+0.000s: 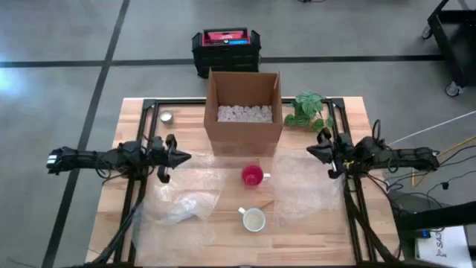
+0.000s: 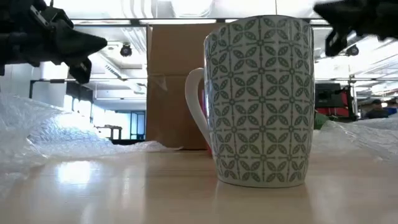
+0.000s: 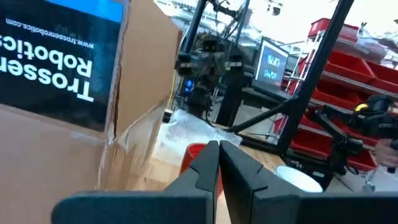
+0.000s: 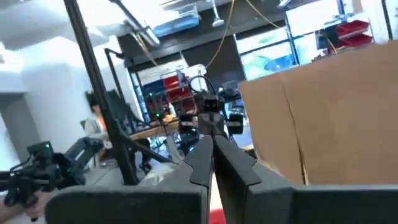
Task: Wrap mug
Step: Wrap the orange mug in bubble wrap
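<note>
The wooden table carries an open cardboard box at its back middle, with sheets of bubble wrap spread in front of it on both sides. A patterned white mug stands upright near the front edge between the sheets, and a red mug sits just behind it. The left pincer and right pincer hover above the table at either side of the box, each with fingers pressed together and holding nothing.

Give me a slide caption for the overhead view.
Both end effectors hover above bubble wrap, flanking red mug and patterned mug.
</note>
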Motion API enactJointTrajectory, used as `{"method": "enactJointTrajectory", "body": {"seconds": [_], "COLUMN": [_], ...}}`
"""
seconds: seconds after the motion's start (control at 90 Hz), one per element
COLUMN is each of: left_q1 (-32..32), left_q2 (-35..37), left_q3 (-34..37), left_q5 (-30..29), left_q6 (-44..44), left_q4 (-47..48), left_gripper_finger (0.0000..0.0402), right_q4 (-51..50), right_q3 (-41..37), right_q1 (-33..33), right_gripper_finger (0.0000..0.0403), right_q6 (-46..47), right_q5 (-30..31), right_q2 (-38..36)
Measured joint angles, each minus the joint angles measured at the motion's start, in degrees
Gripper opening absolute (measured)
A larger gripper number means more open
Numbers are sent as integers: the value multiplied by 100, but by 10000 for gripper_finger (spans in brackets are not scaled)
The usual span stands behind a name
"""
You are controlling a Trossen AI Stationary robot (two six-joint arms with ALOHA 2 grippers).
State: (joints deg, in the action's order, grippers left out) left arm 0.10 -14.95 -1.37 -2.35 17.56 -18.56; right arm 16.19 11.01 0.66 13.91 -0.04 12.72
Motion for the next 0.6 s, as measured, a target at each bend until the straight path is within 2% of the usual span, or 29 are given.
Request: {"method": "enactJointTrajectory", "body": {"seconds": [0.256, 0.444, 0.6], "left_q1": [0, 0, 2], "left_q2": [-407, -650, -767], "left_q3": [-152, -178, -179], "left_q5": [-34, -438, -476], "left_q6": [56, -122, -343], "left_q4": [-9, -248, -483], "left_gripper_finger": [0, 0, 0], "right_q4": [-1422, -2592, -3675], "right_q3": [2071, 3544, 4598], "right_q1": [235, 709, 1029], "right_gripper_finger": [0, 0, 0], "right_q6": [-732, -1155, -1536], "right_q5": [-338, -343, 96], "right_q2": [2526, 4332, 5564]}}
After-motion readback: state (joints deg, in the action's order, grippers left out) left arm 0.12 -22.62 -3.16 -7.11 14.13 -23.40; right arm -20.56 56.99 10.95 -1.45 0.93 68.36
